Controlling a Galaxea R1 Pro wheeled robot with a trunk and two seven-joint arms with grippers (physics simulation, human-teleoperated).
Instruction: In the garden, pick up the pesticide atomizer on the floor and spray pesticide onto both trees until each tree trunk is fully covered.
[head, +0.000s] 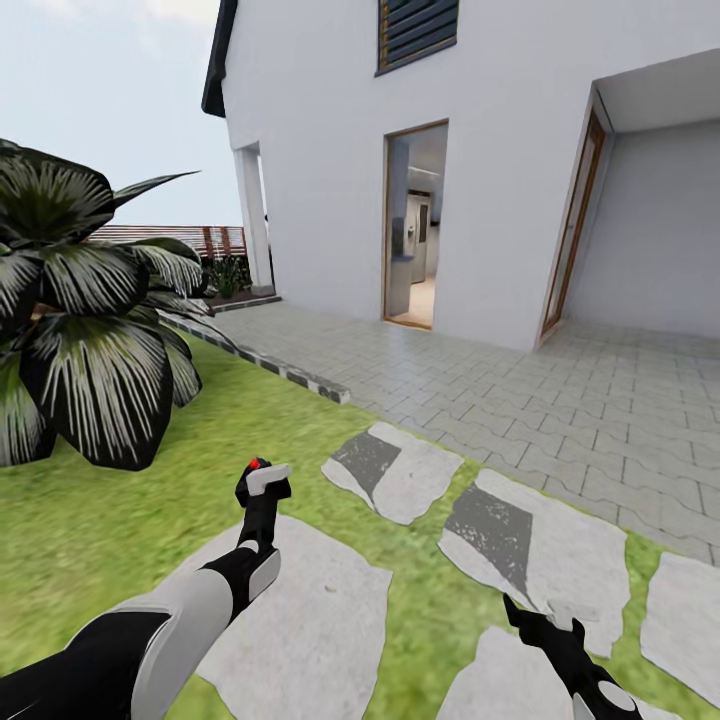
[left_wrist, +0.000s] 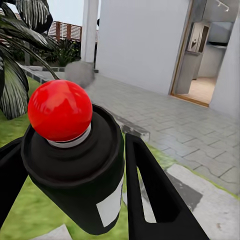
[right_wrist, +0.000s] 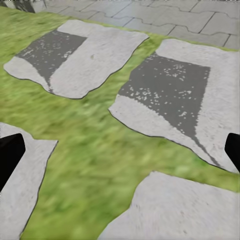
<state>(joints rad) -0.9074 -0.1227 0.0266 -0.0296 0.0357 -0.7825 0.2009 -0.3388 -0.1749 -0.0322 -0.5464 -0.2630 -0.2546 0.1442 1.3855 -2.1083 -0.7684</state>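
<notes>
grass lawn with stepping stones

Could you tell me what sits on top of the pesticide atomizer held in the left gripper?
A glossy red ball caps the pesticide atomizer, resting on a pale collar. The left gripper has its black fingers on either side of the dark body; the atomizer's underside is out of sight.

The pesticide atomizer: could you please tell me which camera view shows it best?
The left wrist view: the pesticide atomizer looms close, red dot and dark body sharp between the left gripper fingers. The head view shows it small and distant. The right wrist view looks over grass and stepping stones.
</notes>
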